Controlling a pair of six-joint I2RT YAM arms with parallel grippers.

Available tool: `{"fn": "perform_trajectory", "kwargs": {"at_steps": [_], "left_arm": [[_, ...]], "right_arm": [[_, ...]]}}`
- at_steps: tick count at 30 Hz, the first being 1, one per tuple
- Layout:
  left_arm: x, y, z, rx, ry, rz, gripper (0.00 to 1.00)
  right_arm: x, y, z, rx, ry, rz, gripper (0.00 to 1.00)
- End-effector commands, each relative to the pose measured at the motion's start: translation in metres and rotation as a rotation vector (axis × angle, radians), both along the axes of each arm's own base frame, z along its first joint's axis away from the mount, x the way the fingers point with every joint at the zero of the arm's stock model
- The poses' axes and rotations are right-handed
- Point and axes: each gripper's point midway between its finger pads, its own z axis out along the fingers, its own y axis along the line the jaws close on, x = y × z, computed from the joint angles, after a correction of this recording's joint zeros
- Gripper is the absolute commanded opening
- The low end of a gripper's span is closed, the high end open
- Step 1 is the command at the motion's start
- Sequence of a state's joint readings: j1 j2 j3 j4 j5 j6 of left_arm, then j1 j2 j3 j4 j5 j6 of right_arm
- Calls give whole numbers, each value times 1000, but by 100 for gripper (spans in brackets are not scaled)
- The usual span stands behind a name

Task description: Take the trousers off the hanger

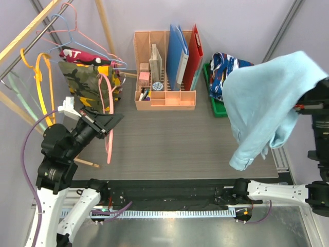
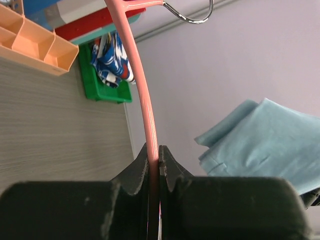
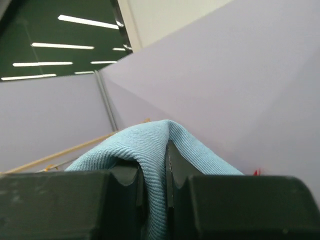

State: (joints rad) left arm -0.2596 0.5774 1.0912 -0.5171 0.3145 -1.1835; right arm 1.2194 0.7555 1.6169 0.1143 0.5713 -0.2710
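Light blue trousers [image 1: 267, 98] hang above the table's [image 1: 169, 144] right side, pinched in the closed right gripper [image 3: 155, 175]. Left gripper [image 2: 154, 165] — clamped on the pink hanger [image 2: 142, 90]. Green tray [image 2: 107, 92] holds printed trousers [image 2: 112, 57]; orange organiser [image 1: 164, 105] — blue folder [image 1: 176, 51], red folder [image 1: 196, 49].

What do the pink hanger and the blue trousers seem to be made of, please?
Pink hanger: smooth, glossy plastic, perhaps coated wire; hook bare shiny metal. Blue trousers: soft matte woven cloth, likely cotton, showing fine diagonal ribs, limp folds.
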Motion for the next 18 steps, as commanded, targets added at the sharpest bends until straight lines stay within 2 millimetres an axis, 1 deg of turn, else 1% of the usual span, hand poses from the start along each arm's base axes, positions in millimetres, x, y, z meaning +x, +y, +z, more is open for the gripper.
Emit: {"fn": "perform_trajectory", "kwargs": {"at_steps": [1,3,4,6,7,9,10,11,12,13,14,15,16,17,18], "left_arm": [[-12,-22,7,22,-97,-173,0],[-14,-23,-1,29,-90,-187,0],[-18,-24,-9,30,-81,-198,0],[-22,-24,-16,32,-78,-206,0],[-28,-25,-23,33,-75,-221,0],[-32,-25,-33,36,-57,-237,0],[-36,-26,-40,37,-49,-251,0],[-38,-26,-47,40,-30,-256,0],[-41,-26,-52,46,-26,-264,0],[-46,-26,-54,48,-28,-270,0],[-49,-27,-63,55,-8,-286,0],[-52,-28,-67,65,-12,-299,0],[-54,-28,-71,75,-8,-308,0],[-60,-28,-76,85,-1,-326,0],[-63,-29,-78,93,0,-338,0]], "right_arm": [[20,13,-44,-80,95,-82,1],[23,12,-58,-108,120,-101,1],[26,10,-69,-120,148,-119,1],[31,8,-84,-146,191,-144,1],[34,5,-96,-159,226,-169,1],[39,5,-113,-193,269,-196,1],[43,10,-125,-202,295,-203,1],[45,7,-137,-216,329,-223,1],[47,9,-149,-239,351,-232,1],[51,17,-165,-256,379,-231,1],[53,15,-176,-262,410,-253,1],[57,22,-195,-291,438,-269,1],[59,24,-204,-283,460,-273,1],[61,25,-214,-293,478,-286,1],[65,28,-232,-313,512,-320,1]]}}
